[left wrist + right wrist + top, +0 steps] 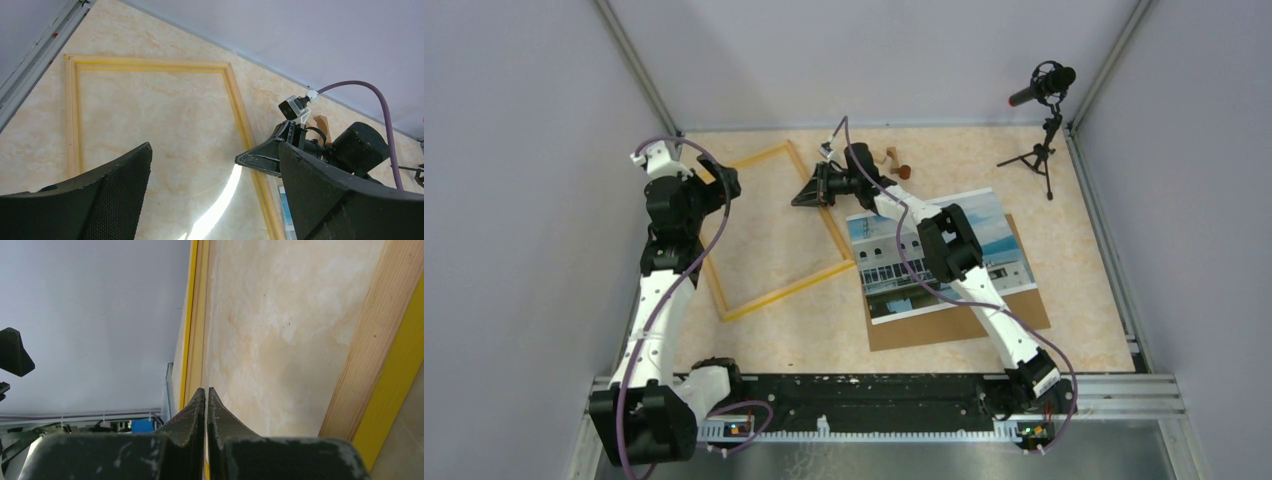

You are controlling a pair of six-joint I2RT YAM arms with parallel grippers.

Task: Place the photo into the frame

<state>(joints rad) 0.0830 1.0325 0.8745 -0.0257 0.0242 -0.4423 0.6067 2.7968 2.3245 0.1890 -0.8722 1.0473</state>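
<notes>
Photo point(944, 255) lies face up on the brown backing board point(964, 325), to the right of the frame point(769, 290) and outside it. Its left edge sits just beside the frame's near-right corner, and my right arm crosses above it. Frame lies flat and skewed on the table point(774, 240), left of centre. My right claw point(809, 195) is pressed fully together with the edge of a thin clear sheet between the fingers, tips low at the frame's right rail and pointing inward. Whether it touches the wood I cannot tell. My left claw point(724, 185) hangs over the frame's far-left corner, spread wide, gripping nothing. A microphone on a tripod point(1044, 100) stands in the far-right corner.
</notes>
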